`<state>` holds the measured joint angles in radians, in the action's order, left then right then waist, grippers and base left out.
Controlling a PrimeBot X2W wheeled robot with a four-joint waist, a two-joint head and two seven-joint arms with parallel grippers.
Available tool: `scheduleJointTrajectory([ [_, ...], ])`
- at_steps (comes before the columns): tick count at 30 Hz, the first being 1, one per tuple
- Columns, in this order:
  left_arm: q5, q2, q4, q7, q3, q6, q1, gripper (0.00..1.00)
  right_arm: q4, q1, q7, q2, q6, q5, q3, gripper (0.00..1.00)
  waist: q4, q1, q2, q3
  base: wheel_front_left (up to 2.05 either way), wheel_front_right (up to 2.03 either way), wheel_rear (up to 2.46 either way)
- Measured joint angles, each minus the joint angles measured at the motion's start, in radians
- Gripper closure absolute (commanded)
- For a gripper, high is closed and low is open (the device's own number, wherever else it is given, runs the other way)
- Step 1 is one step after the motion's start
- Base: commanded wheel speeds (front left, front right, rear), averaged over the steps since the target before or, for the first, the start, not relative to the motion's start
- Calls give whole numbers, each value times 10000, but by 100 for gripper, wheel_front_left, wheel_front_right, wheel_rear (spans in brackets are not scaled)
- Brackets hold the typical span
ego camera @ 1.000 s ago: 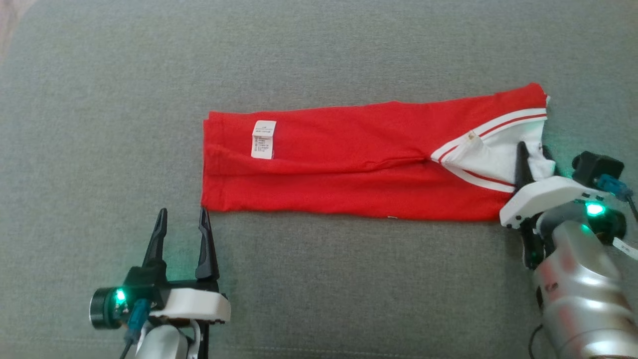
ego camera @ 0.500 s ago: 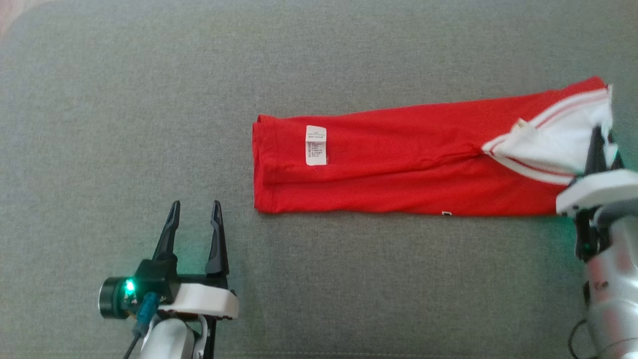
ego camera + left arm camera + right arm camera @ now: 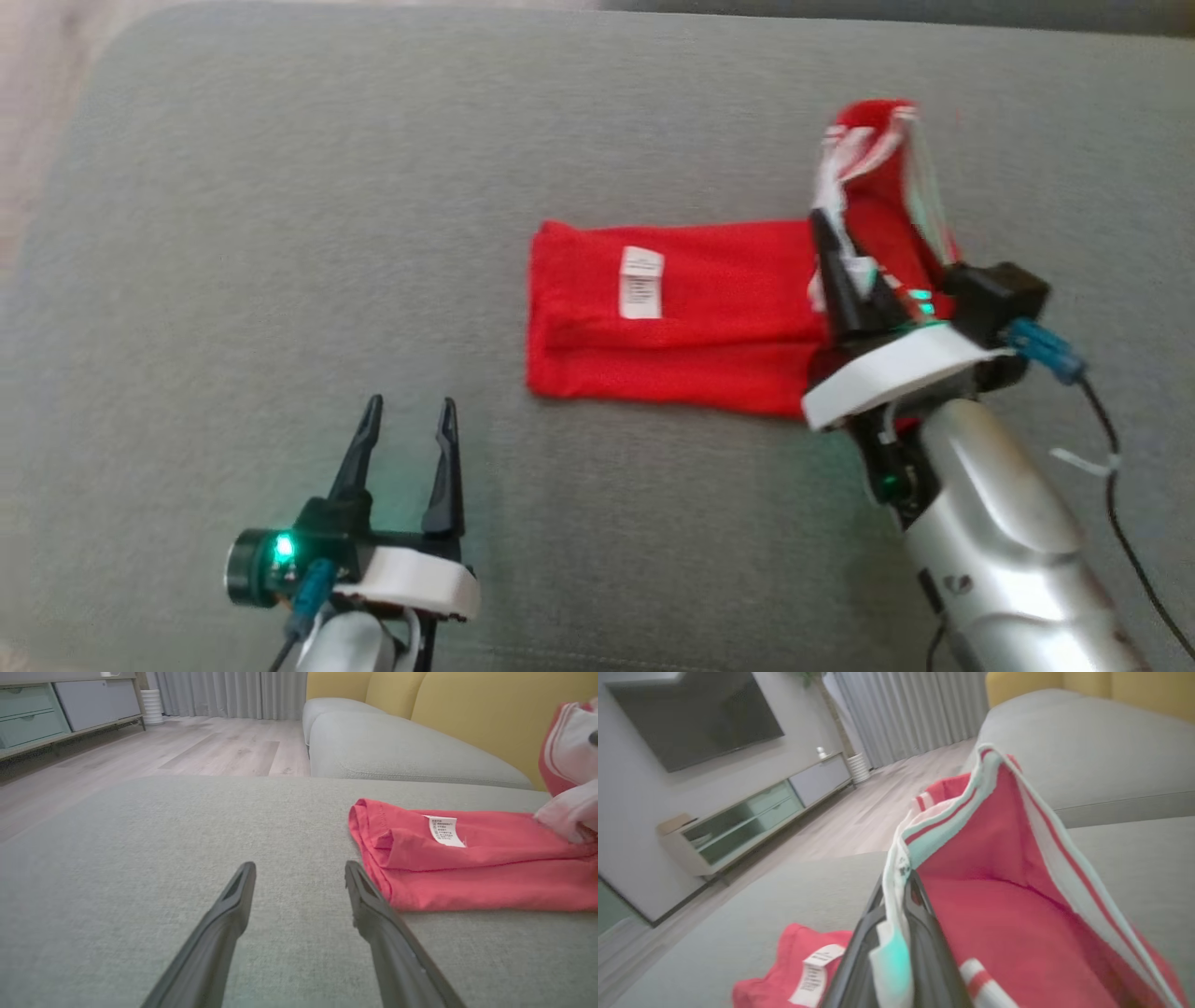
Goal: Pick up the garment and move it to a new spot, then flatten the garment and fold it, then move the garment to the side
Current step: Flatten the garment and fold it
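Right gripper (image 3: 831, 252), at centre right of the head view, is pinched tight on the white, stripe-trimmed end of the garment (image 3: 709, 317), holding that end raised and folded up over the red body; in the right wrist view the fingers (image 3: 924, 933) clamp the white edge. Left gripper (image 3: 411, 406), at the lower left, has its fingers spread apart over the bare grey cushion (image 3: 280, 233), near the garment's hem end but not touching it. A small white label (image 3: 641, 282) lies on the hem end, its printed lines too small to read.
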<state>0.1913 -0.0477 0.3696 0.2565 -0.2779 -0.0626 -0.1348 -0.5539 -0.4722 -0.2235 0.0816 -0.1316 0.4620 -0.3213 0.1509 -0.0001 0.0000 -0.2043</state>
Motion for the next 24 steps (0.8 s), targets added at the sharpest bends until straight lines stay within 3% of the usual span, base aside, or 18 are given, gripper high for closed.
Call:
scheduleJointTrajectory([
  [7, 61, 0, 46, 0, -472, -29, 21, 0, -307, -139, 301, -42, 0, 324, -853, 100, 1196, 0, 0, -17, 0, 0, 0],
  [15, 309, -2, 42, 0, -792, -169, 240, 0, -1327, -816, 284, -67, 0, 337, -1016, 98, 2594, 0, 0, -173, 0, 0, 0],
  [16, 309, -2, 38, 0, -800, -182, 237, 0, -1457, -886, 270, -67, 0, 345, -1018, 39, 2711, 0, 0, -198, 0, 0, 0],
  [17, 309, -2, 38, 0, -805, -219, 237, 0, -1519, -923, 253, -67, 0, 453, -1022, 0, 2798, 1, 0, -223, 0, 0, 0],
  [24, 405, -2, 35, 0, -700, -337, 203, 0, -1490, -942, -198, -109, 0, 456, -915, 0, 2393, 0, 0, -223, 0, 0, 0],
])
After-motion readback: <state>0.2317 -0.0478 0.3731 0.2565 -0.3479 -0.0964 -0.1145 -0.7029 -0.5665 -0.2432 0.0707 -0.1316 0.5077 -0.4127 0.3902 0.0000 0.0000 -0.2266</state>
